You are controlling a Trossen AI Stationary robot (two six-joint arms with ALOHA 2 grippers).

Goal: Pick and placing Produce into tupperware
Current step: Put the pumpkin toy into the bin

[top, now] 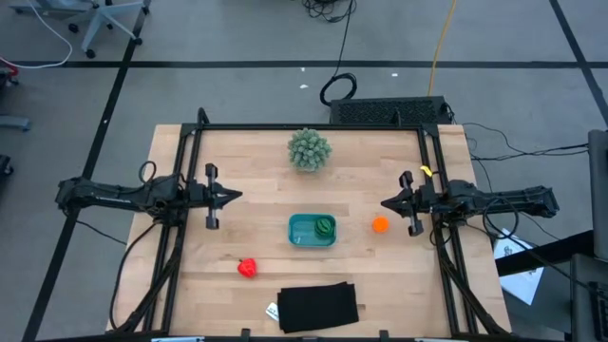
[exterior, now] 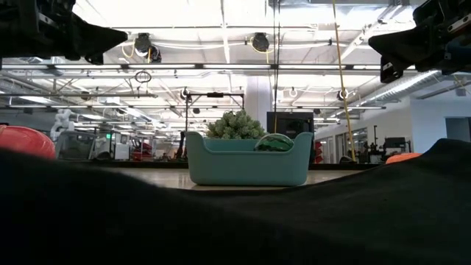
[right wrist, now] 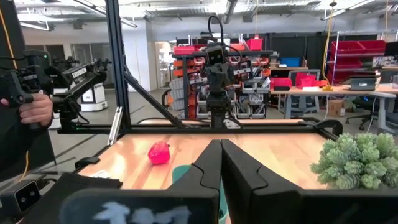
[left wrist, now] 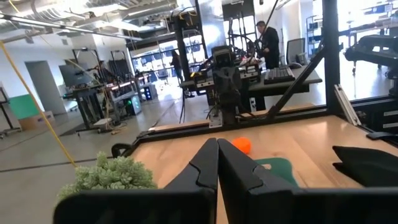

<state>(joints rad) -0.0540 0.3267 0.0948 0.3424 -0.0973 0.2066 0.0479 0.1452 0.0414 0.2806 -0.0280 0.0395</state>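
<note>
The teal tupperware (top: 313, 231) sits at the table's middle with the dark green striped piece (top: 326, 226) inside it. The orange ball (top: 380, 225) lies on the wood to the tub's right, and the red lumpy piece (top: 247, 268) lies toward the near left. My left gripper (top: 237, 197) is shut, raised near the table's left edge, pointing level toward the middle. My right gripper (top: 386, 203) is shut, raised near the right edge, pointing back at it. Neither holds anything.
A pale green spiky ball (top: 310, 149) rests at the far middle of the table. A black flat rectangle (top: 317, 307) lies at the near edge, with a small white tag beside it. Bare wood lies between the arms and the tub. A person's hand (right wrist: 31, 109) shows beyond the table.
</note>
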